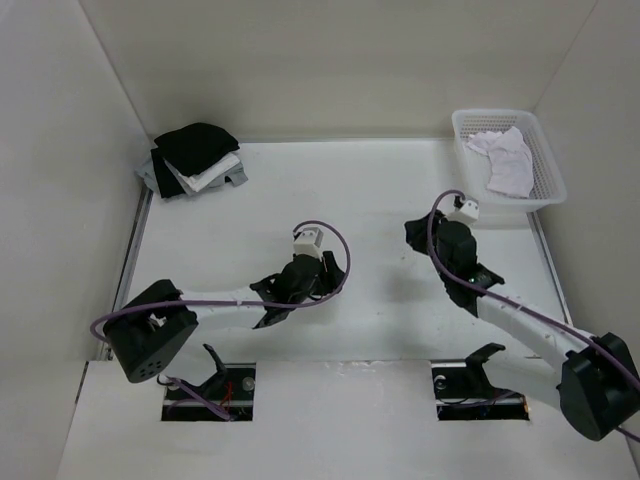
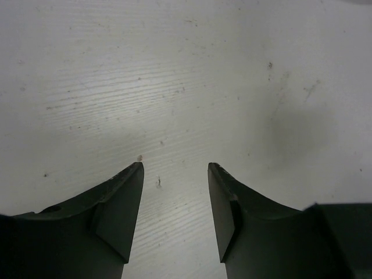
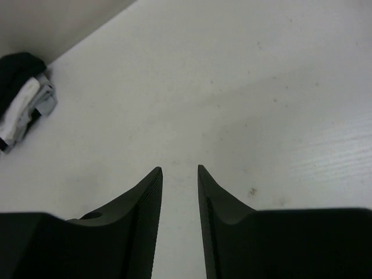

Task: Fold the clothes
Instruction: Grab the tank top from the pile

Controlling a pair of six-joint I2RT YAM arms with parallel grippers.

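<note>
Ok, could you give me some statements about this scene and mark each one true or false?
1. The white top lies in the basket. True.
2. The left gripper holds cloth. False: it is open and empty.
3. The pile of dark garments sits in the far left corner. True.
4. The right gripper touches the basket. False: it hangs mostly closed over the bare table, apart from the basket.

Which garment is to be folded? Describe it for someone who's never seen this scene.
At the table's far right corner sits a white mesh basket. The crumpled white top lies inside it, alone, unlike the black, white and grey pile stacked at the far left.
</note>
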